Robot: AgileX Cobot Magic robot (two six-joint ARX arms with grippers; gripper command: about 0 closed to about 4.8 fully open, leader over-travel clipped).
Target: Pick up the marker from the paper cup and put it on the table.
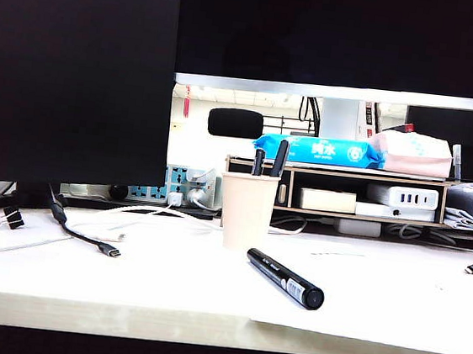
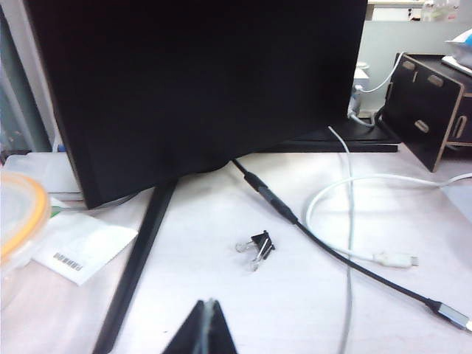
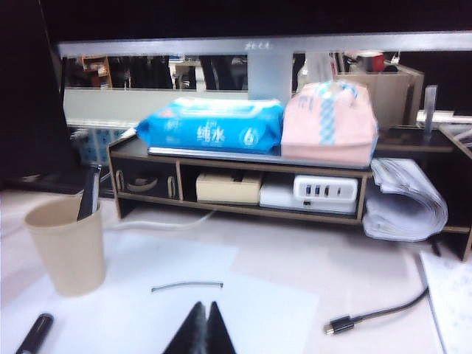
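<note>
The thick black marker (image 1: pixel 285 279) with a white label lies flat on the white table (image 1: pixel 123 288), just in front of and to the right of the beige paper cup (image 1: pixel 247 209). The cup stands upright with two slim black pens (image 1: pixel 279 158) in it. In the right wrist view the cup (image 3: pixel 68 247) and one end of the marker (image 3: pixel 33 333) show, and my right gripper (image 3: pixel 206 304) is shut and empty above a white sheet, well apart from both. My left gripper (image 2: pixel 210 303) is shut and empty, hovering near a binder clip (image 2: pixel 257 245). Neither gripper shows in the exterior view.
A dark monitor (image 1: pixel 74 67) fills the back left, its stand (image 2: pixel 140 258) by my left gripper. Black cable (image 1: pixel 86 237) and white cable (image 2: pixel 354 247) lie at left. A wooden shelf (image 1: pixel 336 192) holds wipes packs behind the cup. Another USB cable (image 3: pixel 369 318) lies at right.
</note>
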